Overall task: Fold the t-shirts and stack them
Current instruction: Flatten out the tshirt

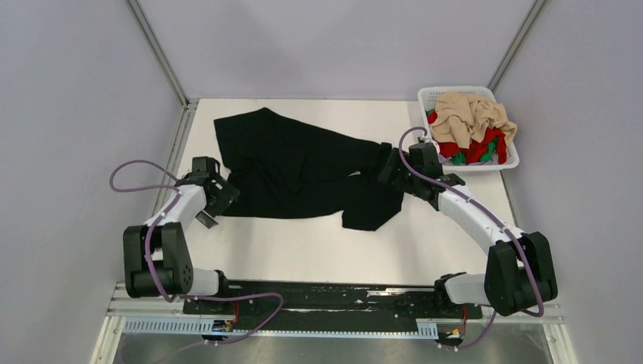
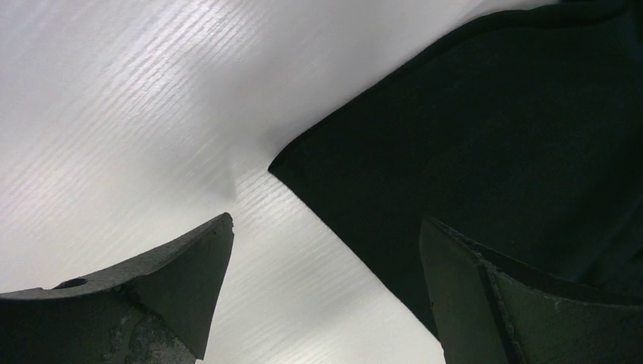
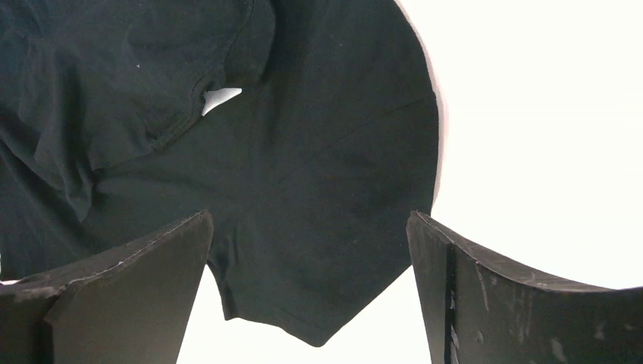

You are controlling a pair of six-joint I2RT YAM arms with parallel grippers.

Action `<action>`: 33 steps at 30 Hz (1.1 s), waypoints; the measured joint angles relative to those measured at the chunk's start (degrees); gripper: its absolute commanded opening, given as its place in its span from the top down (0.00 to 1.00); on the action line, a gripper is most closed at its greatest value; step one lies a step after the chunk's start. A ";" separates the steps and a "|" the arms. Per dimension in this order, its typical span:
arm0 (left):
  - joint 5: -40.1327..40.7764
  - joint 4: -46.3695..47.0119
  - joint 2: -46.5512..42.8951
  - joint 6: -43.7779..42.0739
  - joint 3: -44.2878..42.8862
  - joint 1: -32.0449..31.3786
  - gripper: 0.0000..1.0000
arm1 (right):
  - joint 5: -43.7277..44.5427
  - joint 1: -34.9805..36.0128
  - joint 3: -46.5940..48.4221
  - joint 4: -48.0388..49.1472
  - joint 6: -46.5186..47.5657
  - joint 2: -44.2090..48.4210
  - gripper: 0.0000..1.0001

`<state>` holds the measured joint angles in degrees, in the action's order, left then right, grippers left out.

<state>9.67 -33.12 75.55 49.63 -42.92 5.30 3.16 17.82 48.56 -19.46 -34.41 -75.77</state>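
Hovering over the white table (image 1: 303,250), I hold both pairs of fingers spread wide, with nothing between them. My left gripper (image 2: 326,224) hangs above the near left corner of the large plain black cloth t-shirt (image 1: 303,171), which lies rumpled across the far middle of the table. My right gripper (image 3: 309,216) hangs over its rounded right end. A crumpled beige t-shirt (image 1: 474,114), a red t-shirt (image 1: 455,149) and a green t-shirt (image 1: 493,145) are heaped in the white plastic lattice basket (image 1: 455,92) at the far right corner.

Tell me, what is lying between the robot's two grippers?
The black t-shirt lies spread on the table between the left gripper and the right gripper, seen best in the top view.
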 measured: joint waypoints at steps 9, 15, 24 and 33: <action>-3.72 3.41 11.34 0.70 -4.66 0.09 0.20 | 0.96 0.00 -0.02 -0.44 -0.02 0.00 0.00; -3.85 4.09 11.82 1.44 -4.81 0.20 0.29 | 2.01 0.00 -0.02 -1.22 -0.17 0.00 0.00; -3.65 5.79 10.14 2.93 -2.64 0.46 0.55 | 2.99 0.00 0.13 -1.42 -0.22 -1.33 0.00; -4.74 5.86 10.51 4.24 -2.19 0.46 1.00 | 3.08 0.00 0.15 -3.37 -0.46 -2.67 0.00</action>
<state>4.93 -27.27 86.06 53.87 -45.10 5.76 6.24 17.82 48.71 -22.83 -34.87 -78.43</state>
